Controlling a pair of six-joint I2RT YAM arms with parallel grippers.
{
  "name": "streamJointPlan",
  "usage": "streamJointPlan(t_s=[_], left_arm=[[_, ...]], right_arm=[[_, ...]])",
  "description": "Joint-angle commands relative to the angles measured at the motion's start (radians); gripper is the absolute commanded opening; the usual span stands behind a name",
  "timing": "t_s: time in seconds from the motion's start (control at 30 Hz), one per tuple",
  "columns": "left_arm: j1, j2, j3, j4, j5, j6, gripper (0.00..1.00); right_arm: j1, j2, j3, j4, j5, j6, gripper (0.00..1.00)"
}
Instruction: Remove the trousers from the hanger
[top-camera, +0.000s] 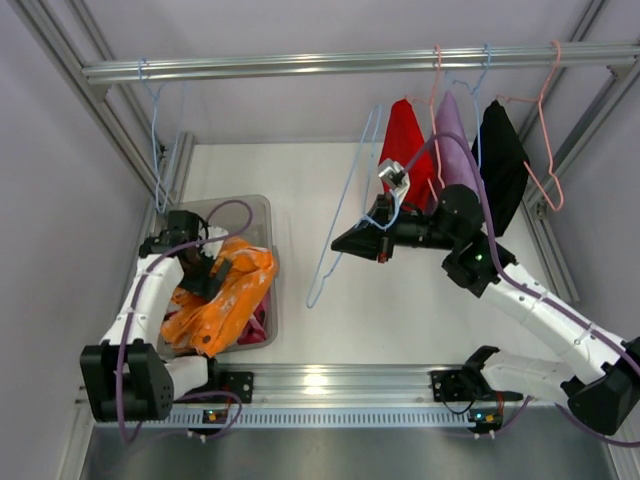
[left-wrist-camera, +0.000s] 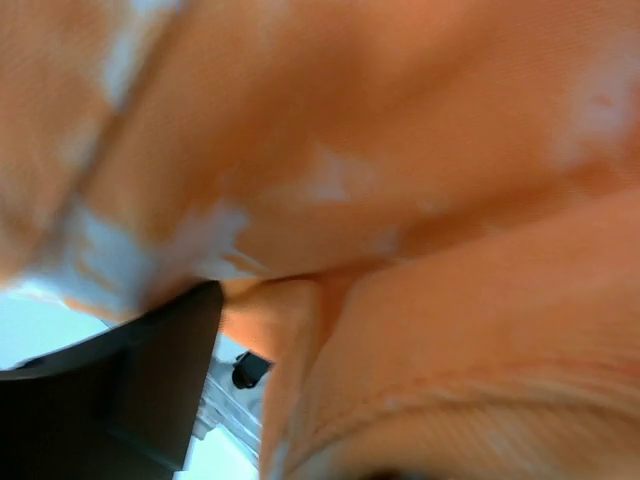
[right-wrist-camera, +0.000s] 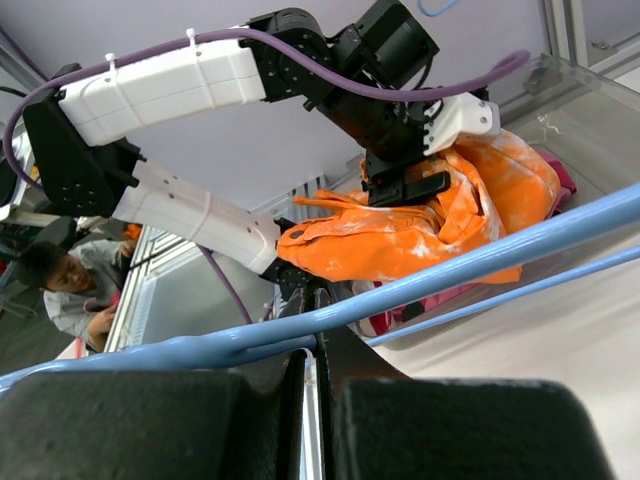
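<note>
Clamping right pincer (top-camera: 338, 243): jaws pressed together on the thin wire of the blue hanger (right-wrist-camera: 480, 260), held out over the middle of the worktop (top-camera: 400, 320).
Blue hanger: bare wire, tilted, no cloth on it; it looks to be carried by the pincer and not by the rail (top-camera: 300, 66).
Left pincer (top-camera: 212, 275): low over the tub, pressed against orange cloth. Its jaws are wide apart, not gripping, though cloth fills its own camera and only one dark finger shows.
Orange trousers (top-camera: 225, 305): heaped in the clear tub (top-camera: 250, 199) at the left of the worktop, spilling over its near rim and touching the left pincer. By the look of it, this pair is already off its hanger.
Pink trousers (top-camera: 260, 325): a sliver showing under the orange pair, in the same tub.
Handling: I'd judge them soft, light and limp. They are not fragile, but they will sag, fold and slide off thin wire readily.
Where to take hold: a bunched fold or the thicker waistband, pinched deep so the cloth does not slip out.
Beyond: a red garment (top-camera: 405, 140), a purple garment (top-camera: 455, 150) and a black garment (top-camera: 500, 160) hang on the rail just behind the right arm.
</note>
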Motion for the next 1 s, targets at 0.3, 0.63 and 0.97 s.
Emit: streamJointPlan(t_s=[0.3, 0.63, 0.97], left_arm=[[0.009, -0.385, 0.359, -0.162, 0.430, 0.036, 0.99], [0.009, -0.330, 0.668, -0.269, 1.178, -0.023, 0.98], [-0.139, -0.313, 0.215, 0.907, 1.503, -1.010, 0.85]], right_arm=[[0.007, -0.062, 0.035, 0.009, -0.011, -0.022, 0.00], [0.007, -0.055, 0.050, 0.068, 0.004, 0.012, 0.00], [0.019, -0.027, 0.090, 0.128, 0.018, 0.077, 0.00]])
